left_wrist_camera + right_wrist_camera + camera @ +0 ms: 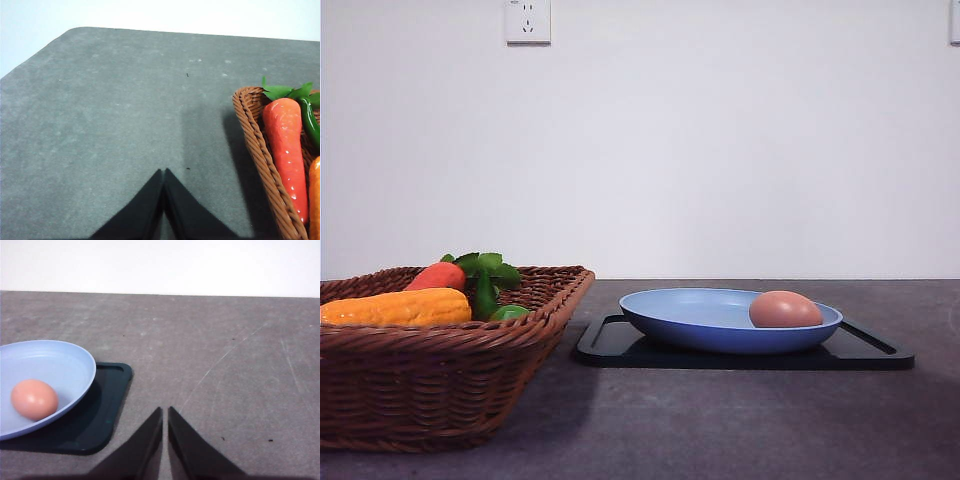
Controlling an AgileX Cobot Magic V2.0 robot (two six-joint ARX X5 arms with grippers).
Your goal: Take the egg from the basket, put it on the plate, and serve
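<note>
My right gripper (165,412) is closed: its two black fingers meet with only a hairline seam between them, and nothing is held. It hangs over bare dark grey tabletop (225,355). My left gripper (164,174) is likewise closed and empty, tips pressed together above the same grey surface.

From the right gripper, the smooth pinkish-brown oval egg (34,399) lies well apart, off to one side and not in line with the fingertips. The egg rests inside the wide, shallow, round light-blue plate (70,365), close to the rim. In the front view the egg (785,309) sits in the right-hand part of the plate (700,325). The plate stands on a flat black rectangular tray (100,420) with rounded corners.

The egg surface is matte, even in colour, with one soft highlight; it is much smaller than the plate.

From the left gripper, the dark brown woven wicker basket (260,150) is near, to one side, not touching. It holds an orange-red carrot-like vegetable (285,145) with green leaves (287,91).
</note>
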